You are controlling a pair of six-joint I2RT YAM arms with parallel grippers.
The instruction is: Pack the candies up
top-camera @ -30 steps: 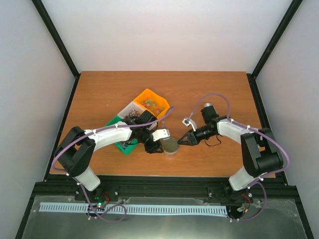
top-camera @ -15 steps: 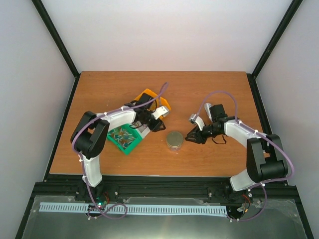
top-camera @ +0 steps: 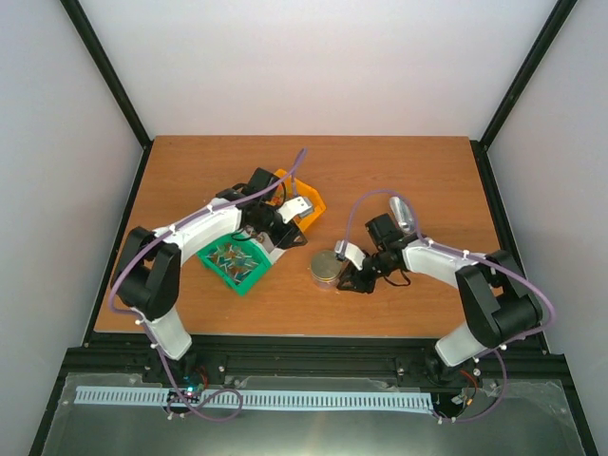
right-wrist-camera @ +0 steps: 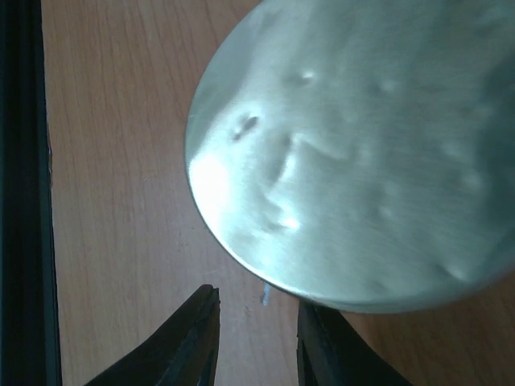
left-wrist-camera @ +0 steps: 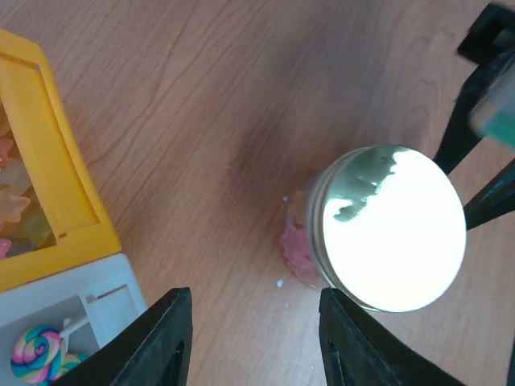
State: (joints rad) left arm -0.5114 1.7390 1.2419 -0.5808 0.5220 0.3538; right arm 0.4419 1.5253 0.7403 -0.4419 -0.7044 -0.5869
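Note:
The candies are small star-shaped pieces, yellow, orange and pink, lying in the orange bin (left-wrist-camera: 48, 161) at the left of the left wrist view (left-wrist-camera: 14, 201). More pink and yellow pieces (left-wrist-camera: 296, 241) show through the side of a clear jar with a silver lid (top-camera: 327, 267), also seen in both wrist views (left-wrist-camera: 390, 229) (right-wrist-camera: 362, 137). My left gripper (top-camera: 288, 236) (left-wrist-camera: 253, 346) is open and empty over bare table between the bins and the jar. My right gripper (top-camera: 346, 282) (right-wrist-camera: 256, 342) is open and empty, close against the jar's right side.
A green bin (top-camera: 234, 265) with wrapped sweets sits left of the jar. A white bin (left-wrist-camera: 80, 322) holding a swirl lollipop (left-wrist-camera: 32, 354) adjoins the orange bin (top-camera: 313, 203). Black frame rails border the table.
My left gripper has drawn back from the jar to the bins. My right gripper pulled away to the right, then came back left up to the jar.

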